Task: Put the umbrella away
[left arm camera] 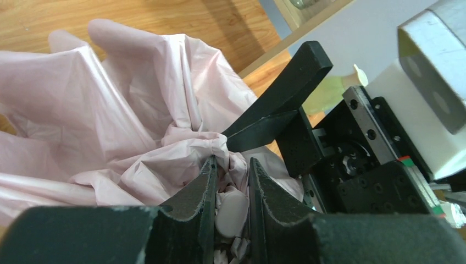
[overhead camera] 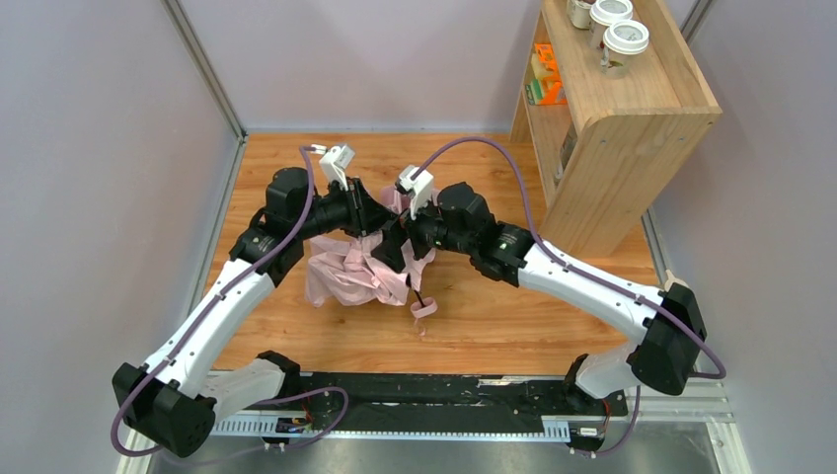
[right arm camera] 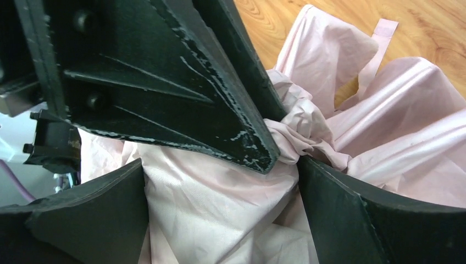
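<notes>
The umbrella (overhead camera: pixel 345 276) is held up above the wooden table (overhead camera: pixel 513 316) by my left gripper, its pale pink canopy crumpled, its black shaft and pink wrist loop (overhead camera: pixel 424 311) pointing toward the near edge. My left gripper (overhead camera: pixel 380 229) is over the canopy's far end. In the left wrist view it (left arm camera: pixel 231 165) is shut on bunched pink fabric and a small rounded pink piece (left arm camera: pixel 232 212). My right gripper (overhead camera: pixel 403 245) sits right against it. In the right wrist view it (right arm camera: pixel 220 170) is open, fingers (right arm camera: pixel 340 214) wide apart with pink canopy fabric (right arm camera: pixel 220 209) between them.
A wooden shelf unit (overhead camera: pixel 612 128) stands at the back right, with lidded cups (overhead camera: pixel 624 38) on top and orange items (overhead camera: pixel 548 74) on a shelf. Grey walls close in the table's left and back sides. The left gripper's finger (right arm camera: pixel 181 93) fills the right wrist view's top.
</notes>
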{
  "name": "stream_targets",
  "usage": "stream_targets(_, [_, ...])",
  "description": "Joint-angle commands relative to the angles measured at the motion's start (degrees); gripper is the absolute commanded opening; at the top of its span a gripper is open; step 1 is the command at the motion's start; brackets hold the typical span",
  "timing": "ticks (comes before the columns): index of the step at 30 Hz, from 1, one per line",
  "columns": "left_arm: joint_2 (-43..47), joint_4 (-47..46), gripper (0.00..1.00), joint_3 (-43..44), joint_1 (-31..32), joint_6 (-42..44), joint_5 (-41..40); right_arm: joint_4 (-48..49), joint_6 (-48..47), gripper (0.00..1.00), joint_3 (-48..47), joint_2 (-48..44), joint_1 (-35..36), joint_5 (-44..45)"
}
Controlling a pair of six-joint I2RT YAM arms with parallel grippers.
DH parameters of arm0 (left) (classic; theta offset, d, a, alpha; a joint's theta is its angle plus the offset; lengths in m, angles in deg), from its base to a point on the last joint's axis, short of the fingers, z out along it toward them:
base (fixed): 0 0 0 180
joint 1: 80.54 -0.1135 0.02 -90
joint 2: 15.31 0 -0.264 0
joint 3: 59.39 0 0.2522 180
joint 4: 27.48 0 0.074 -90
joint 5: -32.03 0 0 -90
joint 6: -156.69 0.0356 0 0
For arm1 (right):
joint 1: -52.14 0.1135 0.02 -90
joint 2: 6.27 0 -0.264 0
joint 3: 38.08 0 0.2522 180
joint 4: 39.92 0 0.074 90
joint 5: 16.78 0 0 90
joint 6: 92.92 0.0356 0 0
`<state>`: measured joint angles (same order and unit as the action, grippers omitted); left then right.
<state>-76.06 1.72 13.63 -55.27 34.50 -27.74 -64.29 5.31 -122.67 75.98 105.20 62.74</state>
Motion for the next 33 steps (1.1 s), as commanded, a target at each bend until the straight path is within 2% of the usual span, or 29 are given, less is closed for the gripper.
stream_targets(1, [3.80, -14.29, 0.00, 0.16, 1.27, -8.15, 11.94, 9.55, 2.40, 1.00, 3.76, 0.18, -1.38, 3.19])
stream_targets(5, [4.06, -20.18, 0.00, -1.60, 1.27, -11.32, 14.67, 12.19, 3.64, 1.00, 4.90, 0.71, -2.78, -1.47])
stream_targets(11, [4.42, -21.50, 0.00, -1.61, 1.18, -9.92, 17.92, 18.79, 6.72, 1.00, 10.27, -1.48, -8.75, -18.49])
stream_targets(16, [4.15, -16.50, 0.00, 0.06, 1.27, -4.91, 20.47, 20.19, 9.51, 1.00, 11.68, -3.60, -11.66, -27.12])
stream_targets(19, [3.97, -17.98, 0.00, 0.06, 1.35, -4.55, 22.40, 18.96, 10.31, 1.00, 11.23, -2.98, -12.62, -30.64])
stream_targets(24, [3.62, -19.40, 0.00, 0.41, 1.35, -4.38, 25.48, 24.75, 14.97, 1.00, 11.24, 0.00, -13.25, -37.32])
stream_targets(29, [2.39, -31.41, 0.00, -2.13, 1.97, -11.92, 28.21, 29.24, 16.73, 1.00, 9.83, 3.87, -11.93, -36.63])
stream_targets(33, [2.39, -35.30, 0.00, -3.10, 3.72, -13.43, 26.90, 37.13, 19.54, 1.00, 11.76, 4.93, -11.13, -34.09])
